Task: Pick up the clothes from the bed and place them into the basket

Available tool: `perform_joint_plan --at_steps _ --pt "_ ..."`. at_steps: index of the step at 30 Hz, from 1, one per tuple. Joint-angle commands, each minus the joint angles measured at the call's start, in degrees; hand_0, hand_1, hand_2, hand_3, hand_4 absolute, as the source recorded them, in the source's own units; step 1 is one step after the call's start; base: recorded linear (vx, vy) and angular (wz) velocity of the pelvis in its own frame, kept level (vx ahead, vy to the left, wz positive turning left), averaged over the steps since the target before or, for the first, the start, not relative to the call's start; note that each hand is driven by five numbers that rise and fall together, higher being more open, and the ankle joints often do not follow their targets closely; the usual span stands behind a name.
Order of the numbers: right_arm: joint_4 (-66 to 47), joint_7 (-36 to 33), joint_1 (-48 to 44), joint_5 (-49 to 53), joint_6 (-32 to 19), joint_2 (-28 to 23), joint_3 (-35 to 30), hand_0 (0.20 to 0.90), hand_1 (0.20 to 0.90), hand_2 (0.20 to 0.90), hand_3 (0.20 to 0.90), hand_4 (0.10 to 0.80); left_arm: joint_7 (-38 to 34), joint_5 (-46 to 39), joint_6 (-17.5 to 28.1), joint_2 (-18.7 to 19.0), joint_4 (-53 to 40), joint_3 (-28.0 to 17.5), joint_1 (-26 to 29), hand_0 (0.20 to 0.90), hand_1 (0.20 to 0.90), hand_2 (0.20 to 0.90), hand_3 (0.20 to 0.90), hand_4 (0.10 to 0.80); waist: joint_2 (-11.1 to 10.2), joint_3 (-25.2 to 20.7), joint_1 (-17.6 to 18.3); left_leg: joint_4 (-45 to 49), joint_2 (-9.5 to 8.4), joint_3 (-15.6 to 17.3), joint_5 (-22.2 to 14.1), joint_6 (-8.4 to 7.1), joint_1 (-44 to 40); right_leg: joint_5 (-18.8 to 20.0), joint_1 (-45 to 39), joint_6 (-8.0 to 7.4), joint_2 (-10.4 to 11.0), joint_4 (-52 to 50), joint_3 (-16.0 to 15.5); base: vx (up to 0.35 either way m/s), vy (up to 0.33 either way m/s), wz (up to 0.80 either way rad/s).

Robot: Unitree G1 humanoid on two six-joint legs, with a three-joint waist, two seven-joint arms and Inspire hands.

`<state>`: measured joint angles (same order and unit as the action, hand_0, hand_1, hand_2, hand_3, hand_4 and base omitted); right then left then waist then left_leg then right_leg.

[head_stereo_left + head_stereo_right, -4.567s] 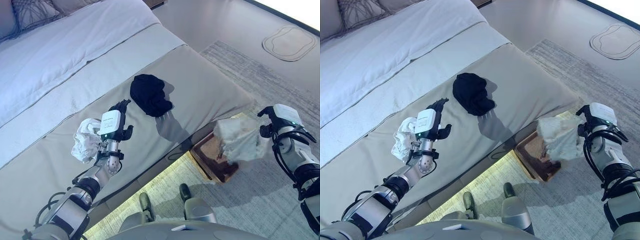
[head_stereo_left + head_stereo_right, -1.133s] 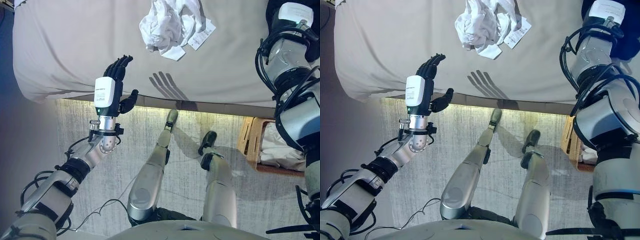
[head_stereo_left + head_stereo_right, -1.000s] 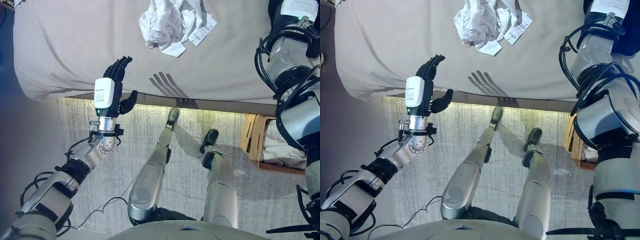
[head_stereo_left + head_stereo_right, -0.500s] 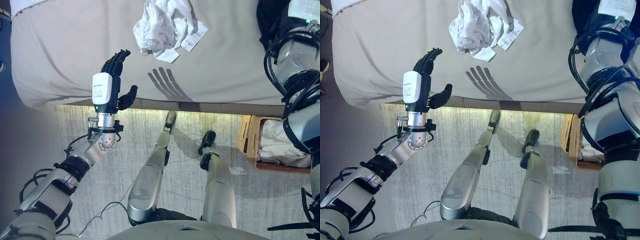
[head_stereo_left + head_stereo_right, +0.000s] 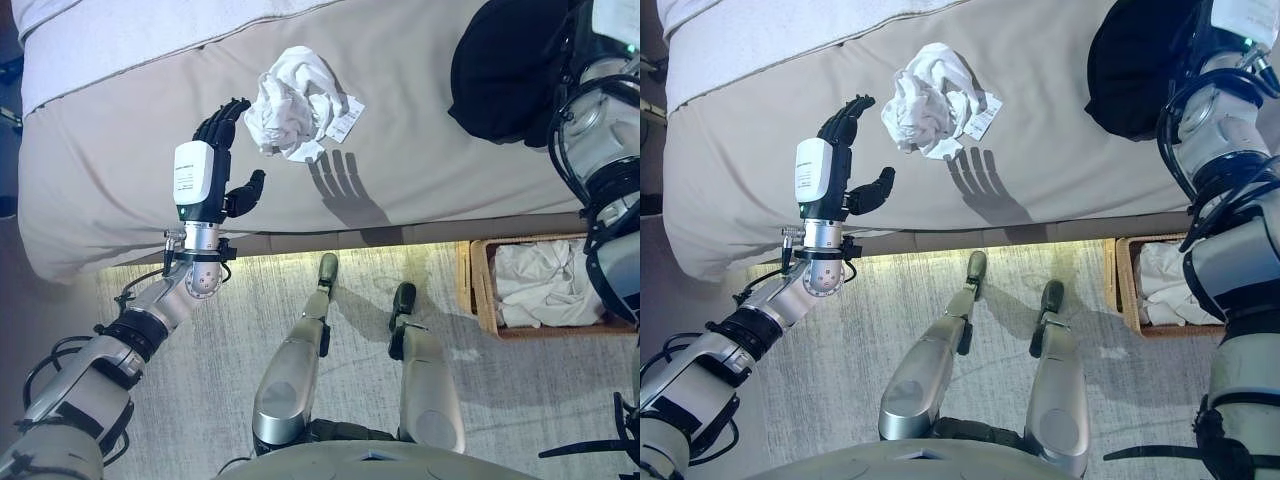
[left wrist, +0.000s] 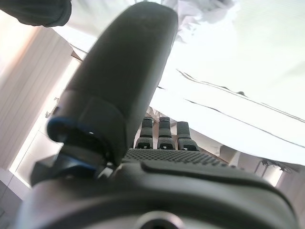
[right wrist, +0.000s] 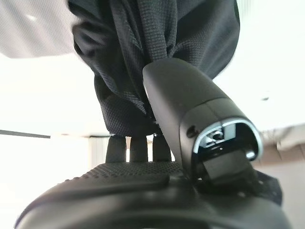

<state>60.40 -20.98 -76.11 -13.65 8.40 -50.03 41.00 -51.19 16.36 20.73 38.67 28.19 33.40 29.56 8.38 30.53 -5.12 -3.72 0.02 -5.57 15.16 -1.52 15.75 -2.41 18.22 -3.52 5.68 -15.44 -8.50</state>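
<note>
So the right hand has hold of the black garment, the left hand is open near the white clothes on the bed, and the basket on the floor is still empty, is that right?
Not quite: the basket already holds white cloth, as the left eye view shows. The rest stands: the right hand pinches the black garment, and the left hand is open beside the white clothes on the bed.

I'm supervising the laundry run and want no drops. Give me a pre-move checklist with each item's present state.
1. Right hand pinching the black garment: ok, thumb and fingers closed on the cloth.
2. Black garment fully off the bed: cannot tell.
3. Wicker basket within view on the floor below the right arm: ok.
4. Room in basket: ok, one white garment inside.
5. Left hand free: ok, open, empty.
6. White garment still on bed: ok.
</note>
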Motion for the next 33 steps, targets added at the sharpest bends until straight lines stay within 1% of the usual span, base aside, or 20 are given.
perform_joint_plan --at_steps 1,9,14,21,27,33 --pt "-6.16 -6.56 -1.26 0.87 -2.90 -6.49 1.17 0.300 0.300 0.300 0.200 0.100 -1.06 -0.33 1.48 0.44 -0.64 -4.31 -0.29 0.900 0.900 0.900 0.900 0.800 -5.80 -6.77 0.36 0.92 -2.00 1.94 -9.88 1.64 -4.98 2.27 -4.05 0.21 -1.15 4.92 1.53 0.057 -0.031 0.02" --pt "-12.22 -7.16 2.18 1.74 -4.28 -9.87 -0.91 0.300 0.300 0.300 0.200 0.100 0.58 1.54 1.35 -0.76 0.22 -5.14 -2.87 0.900 0.900 0.900 0.900 0.800 -8.03 -10.44 1.44 1.85 -1.57 2.20 -11.97 1.58 -8.29 1.98 -8.85 0.72 -1.59 7.34 2.49 0.065 -0.027 -0.03" --pt "-15.80 -7.94 5.20 1.73 -5.32 -11.93 -3.41 0.300 0.300 0.300 0.200 0.100 2.79 2.17 -0.33 -1.46 1.14 -5.51 -4.57 0.900 0.900 0.900 0.900 0.800 -9.20 -13.22 2.39 1.83 -1.23 2.37 -12.69 1.56 -10.33 1.88 -11.20 0.89 -1.96 8.28 3.26 0.081 -0.009 -0.01" --pt "-23.05 -8.35 11.96 0.91 -6.45 -15.27 -10.42 0.300 0.300 0.300 0.200 0.100 5.00 3.81 -0.82 -3.17 3.73 -6.86 -7.14 0.900 0.900 0.900 0.900 0.800 -11.12 -17.93 4.58 1.21 -0.79 3.34 -13.74 1.83 -13.98 2.02 -14.42 0.84 -2.57 9.56 5.42 0.108 0.012 -0.10" --pt "-28.71 -9.10 16.70 -0.60 -7.18 -17.62 -16.02 0.300 0.300 0.300 0.200 0.100 5.70 5.58 -0.49 -5.03 6.39 -7.61 -8.07 0.900 0.900 0.900 0.900 0.800 -11.75 -20.95 6.76 0.47 -0.35 4.88 -14.60 2.01 -16.15 2.18 -15.67 0.47 -2.97 10.18 7.54 0.066 0.034 -0.16" --pt "-33.84 -8.70 22.26 0.57 -7.46 -20.65 -22.99 0.300 0.300 0.300 0.200 0.100 5.28 7.63 -0.42 -6.89 9.12 -8.04 -8.74 0.900 0.900 0.900 0.900 0.800 -12.21 -23.79 9.48 -0.50 0.17 6.76 -15.39 2.02 -18.15 2.66 -16.57 -0.08 -3.43 11.03 10.24 0.053 0.032 -0.18"
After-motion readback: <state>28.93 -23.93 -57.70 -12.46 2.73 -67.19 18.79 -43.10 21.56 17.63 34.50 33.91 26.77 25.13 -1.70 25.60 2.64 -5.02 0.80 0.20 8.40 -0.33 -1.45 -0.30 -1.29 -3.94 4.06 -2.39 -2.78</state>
